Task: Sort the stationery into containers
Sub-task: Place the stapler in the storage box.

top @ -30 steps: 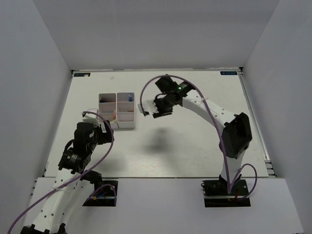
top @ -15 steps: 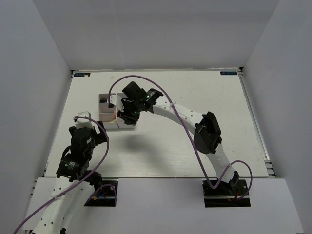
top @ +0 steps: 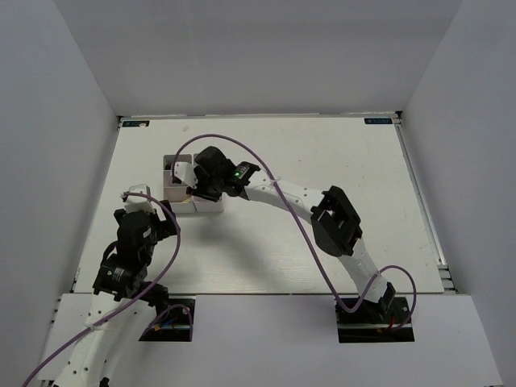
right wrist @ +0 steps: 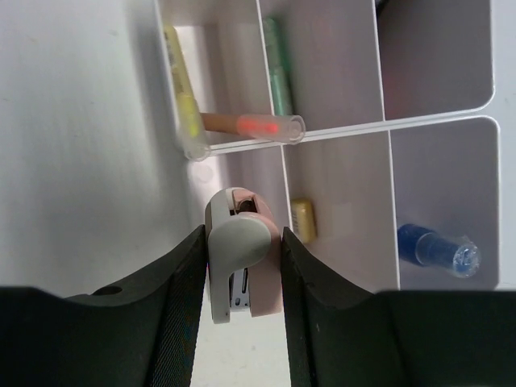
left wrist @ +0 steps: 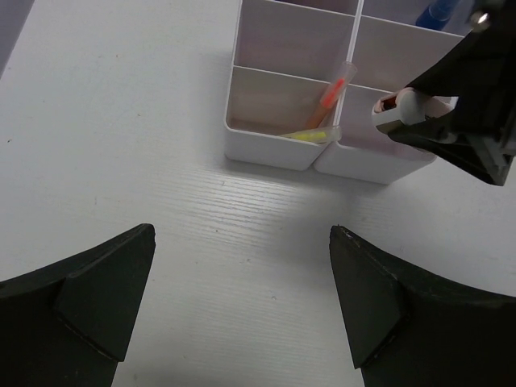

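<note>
Right gripper (right wrist: 240, 235) clamps the white-and-pink sharpener (right wrist: 237, 251) by its flat sides — light, rigid, probably slick — while left gripper (left wrist: 242, 242) gapes empty.

1. We take this for a robotics lab test cell. The white tabletop (top: 322, 161) is boxed in by plain white walls (top: 56, 121) on the left, back and right, with nothing domestic or shop-like about them.
2. Two white-and-black robot arms, the left arm (top: 133, 238) and the right arm (top: 286, 193), are bolted at the near edge on black base plates (top: 375, 321). Purple cables (top: 211, 135) loop loose above them.
3. We see small printed labels (top: 379, 121) at the far corners, and a white organizer box (left wrist: 270, 149) set out as the work piece.
</note>
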You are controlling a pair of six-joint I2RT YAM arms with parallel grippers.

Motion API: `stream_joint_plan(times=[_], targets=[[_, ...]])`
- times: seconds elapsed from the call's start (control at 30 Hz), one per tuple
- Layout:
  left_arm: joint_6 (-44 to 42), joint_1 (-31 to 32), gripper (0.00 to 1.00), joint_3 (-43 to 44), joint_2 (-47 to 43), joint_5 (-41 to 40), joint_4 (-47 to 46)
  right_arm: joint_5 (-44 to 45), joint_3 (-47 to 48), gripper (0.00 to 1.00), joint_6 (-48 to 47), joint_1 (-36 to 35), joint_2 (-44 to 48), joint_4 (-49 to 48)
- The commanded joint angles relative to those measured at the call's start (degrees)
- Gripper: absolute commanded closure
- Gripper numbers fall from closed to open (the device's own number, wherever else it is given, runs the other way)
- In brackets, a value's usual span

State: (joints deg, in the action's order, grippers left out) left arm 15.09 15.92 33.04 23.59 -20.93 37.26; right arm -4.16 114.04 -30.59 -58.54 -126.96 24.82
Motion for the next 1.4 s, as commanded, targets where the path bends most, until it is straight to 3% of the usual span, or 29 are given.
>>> stream_joint_plan(times=[0.0,0.33,0.37,0.47,0.67,0.9,1.0,1.1,1.13,1.2,1.23,1.27,1.3,1.37], targets=[[0.29,-0.28,0.00,-0.25,-0.30,0.62,-1.22,7.41,-1.36,1.00,-4.91,-1.31,-0.40,-8.38],[0.20,-0.28,0.00,-0.17,-0.57,0.45,-1.13,10.67,-4.17,1.00,-7.12,-2.10,-0.92,-11.55],[0.29,-0.28,0.00,-0.17,-0.48,0.54,-1.13,10.58,-4.52,0.97,-6.94,-2.36,-0.58,-11.46],[0.20,-0.28,0.00,-0.17,-0.48,0.54,-1.13,10.49,-5.31,0.72,-6.68,-2.36,-0.31,-11.19],[0.29,-0.28,0.00,-0.25,-0.66,0.45,-1.04,10.58,-4.97,0.60,-6.33,-2.80,0.30,-10.67],[0.20,-0.28,0.00,-0.25,-0.92,-0.16,-0.96,10.76,-4.88,0.32,-5.62,-3.07,0.92,-10.32],[0.29,-0.28,0.00,-0.43,-1.09,-0.69,-0.96,10.76,-4.97,0.32,-4.74,-3.16,1.71,-10.32],[0.38,-0.28,0.00,-0.43,-1.18,-1.39,-0.96,10.93,-4.70,0.40,-3.52,-3.07,2.59,-9.79],[0.46,-0.19,0.08,-0.60,-1.27,-1.57,-1.13,10.76,-4.18,0.61,-2.64,-3.07,3.55,-9.18],[0.38,-0.19,0.37,-1.04,-2.32,-2.01,-1.66,10.76,-3.83,0.90,-2.02,-2.98,4.87,-6.47],[0.46,-0.28,0.57,-1.31,-3.02,-2.10,-1.92,14.06,-2.78,1.00,-0.80,-3.07,5.57,-5.67],[0.38,-0.28,0.94,-2.00,-3.29,-2.45,-2.71,15.40,-2.60,1.00,-0.44,-3.07,6.62,-5.14],[0.64,-0.28,1.00,-2.19,-3.99,-2.54,-2.89,16.54,-2.33,1.00,0.96,-2.98,7.76,-3.56],[0.29,-0.19,1.00,-2.88,-5.05,-1.75,-4.11,16.56,0.22,1.00,3.41,-2.45,10.39,2.50]])
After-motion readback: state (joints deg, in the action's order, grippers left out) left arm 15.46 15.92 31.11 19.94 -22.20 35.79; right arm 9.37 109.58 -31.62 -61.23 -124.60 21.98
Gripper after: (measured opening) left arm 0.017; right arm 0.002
